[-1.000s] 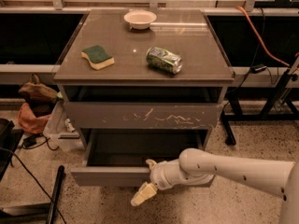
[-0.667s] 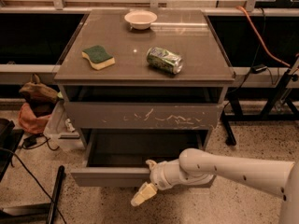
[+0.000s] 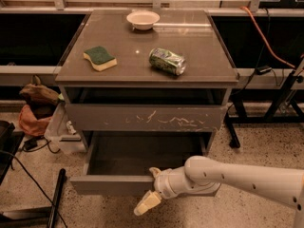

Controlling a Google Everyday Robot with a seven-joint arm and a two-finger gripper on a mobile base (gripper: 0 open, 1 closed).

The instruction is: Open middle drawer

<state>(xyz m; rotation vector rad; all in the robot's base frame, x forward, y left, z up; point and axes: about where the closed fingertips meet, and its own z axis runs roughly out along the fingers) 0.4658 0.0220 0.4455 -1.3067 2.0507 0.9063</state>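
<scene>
The middle drawer (image 3: pixel 107 185) stands pulled well out from the low grey-brown cabinet, its dark interior open to view and its plain front facing forward, below the taller front marked with white scratches (image 3: pixel 142 118). The pincer (image 3: pixel 150 188) is at the middle of that plain front, on the end of a white arm (image 3: pixel 247 177) that reaches in from the lower right. It is spread open: one fingertip (image 3: pixel 154 171) sits at the front's upper edge, and the other finger (image 3: pixel 146 205) slants down and to the left in front of the panel, past its lower edge. On the tabletop (image 3: pixel 204 42) lie a green-and-yellow sponge (image 3: pixel 99 58) at the left, a crushed green can (image 3: pixel 167 61) on its side towards the middle, and a small white bowl (image 3: pixel 143 19) near the back edge, all well apart.
</scene>
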